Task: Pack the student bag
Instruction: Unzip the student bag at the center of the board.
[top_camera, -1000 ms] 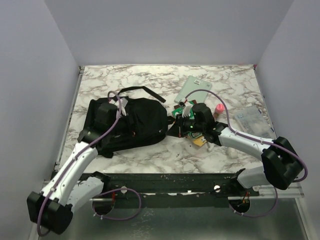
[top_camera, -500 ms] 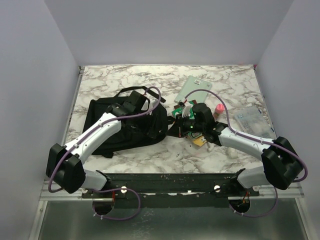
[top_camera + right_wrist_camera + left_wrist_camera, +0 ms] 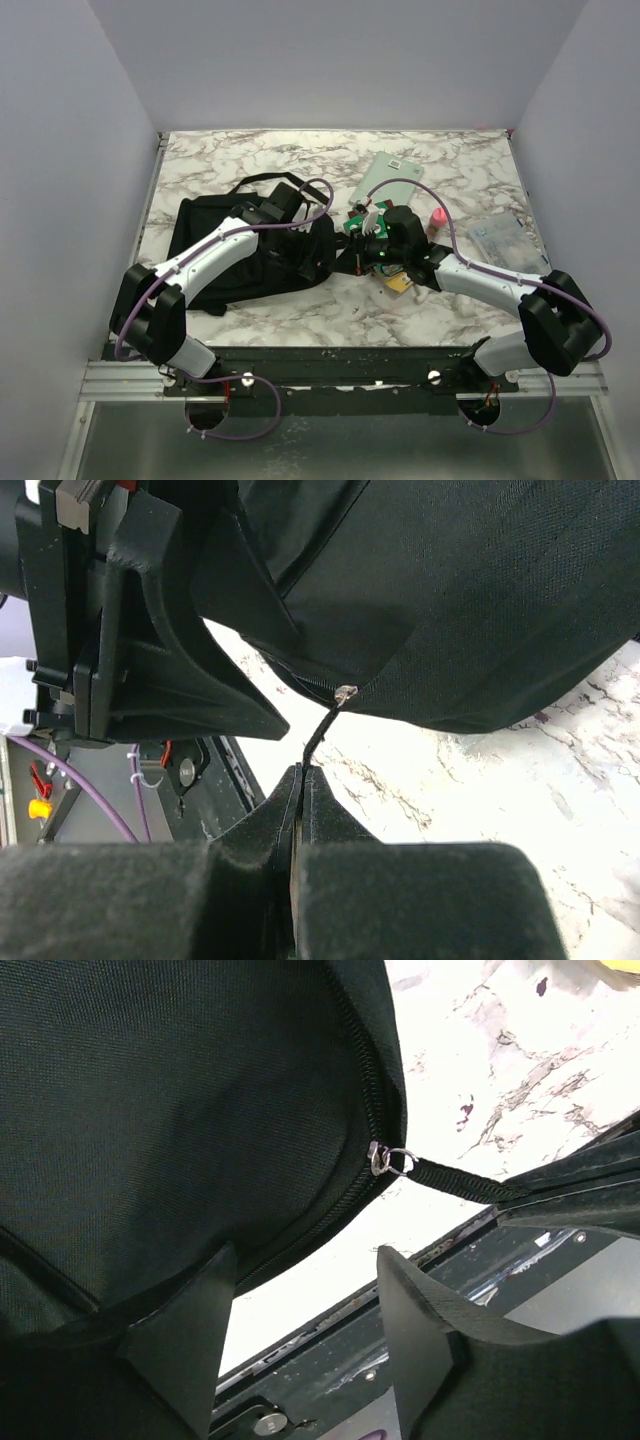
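The student bag (image 3: pixel 245 255) is a black backpack lying on the left half of the marble table (image 3: pixel 300 310). Its metal zipper slider (image 3: pixel 385 1158) sits at the bag's right end, and a black pull cord (image 3: pixel 460 1182) runs out from it. My right gripper (image 3: pixel 303 772) is shut on that cord (image 3: pixel 322 730), just right of the bag (image 3: pixel 480 590) in the top view (image 3: pixel 352 258). My left gripper (image 3: pixel 305 1280) hovers open over the bag's right edge (image 3: pixel 308 256), with nothing between its fingers (image 3: pixel 415 1320). The slider lies just beyond the fingertips.
A pale green book (image 3: pixel 385 175) lies behind the right arm. A small pink item (image 3: pixel 437 216) and a clear plastic pouch (image 3: pixel 500 240) lie at the right. A green packet (image 3: pixel 354 222) and a tan item (image 3: pixel 400 285) are partly hidden by the right gripper. A shoulder strap (image 3: pixel 262 184) loops behind the bag.
My left arm has come down lower over the bag's right end, by the zipper slider, and its jaws have narrowed. The right gripper has stayed shut on the cord.
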### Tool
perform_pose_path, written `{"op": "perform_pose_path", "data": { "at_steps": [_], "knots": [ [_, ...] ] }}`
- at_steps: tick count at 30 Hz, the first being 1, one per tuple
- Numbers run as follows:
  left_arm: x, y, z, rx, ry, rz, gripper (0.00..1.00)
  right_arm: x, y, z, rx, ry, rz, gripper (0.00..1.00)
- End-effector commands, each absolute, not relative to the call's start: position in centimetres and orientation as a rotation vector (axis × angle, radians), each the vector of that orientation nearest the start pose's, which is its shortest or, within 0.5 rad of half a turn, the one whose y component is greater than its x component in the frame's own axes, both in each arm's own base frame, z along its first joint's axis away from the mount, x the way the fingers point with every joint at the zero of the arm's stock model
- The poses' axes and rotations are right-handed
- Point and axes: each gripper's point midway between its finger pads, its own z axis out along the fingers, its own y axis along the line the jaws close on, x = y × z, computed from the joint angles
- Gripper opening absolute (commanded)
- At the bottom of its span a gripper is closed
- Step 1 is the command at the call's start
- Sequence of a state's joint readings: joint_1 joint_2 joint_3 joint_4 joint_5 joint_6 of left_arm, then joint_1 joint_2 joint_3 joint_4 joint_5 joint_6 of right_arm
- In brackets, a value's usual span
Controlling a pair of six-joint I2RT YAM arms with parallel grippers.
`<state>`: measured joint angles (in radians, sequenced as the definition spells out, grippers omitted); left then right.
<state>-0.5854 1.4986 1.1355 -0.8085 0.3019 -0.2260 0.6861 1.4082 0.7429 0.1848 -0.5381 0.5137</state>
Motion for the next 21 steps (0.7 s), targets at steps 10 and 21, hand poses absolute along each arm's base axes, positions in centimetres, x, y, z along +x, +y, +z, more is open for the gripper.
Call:
{"op": "perform_pose_path", "data": {
  "at_steps": [10, 21],
  "knots": [
    [23.1, -22.6, 10.5, 0.641, 2.759, -0.603, 0.16, 22.3, 32.7, 14.8, -0.563, 2.145, 1.28, 0.01],
    [21.9, -19.9, 10.8, 0.693, 2.638, -0.317, 0.0, 26.5, 29.9, 13.7, -0.288, 2.314, 0.923, 0.01]
  ]
}}
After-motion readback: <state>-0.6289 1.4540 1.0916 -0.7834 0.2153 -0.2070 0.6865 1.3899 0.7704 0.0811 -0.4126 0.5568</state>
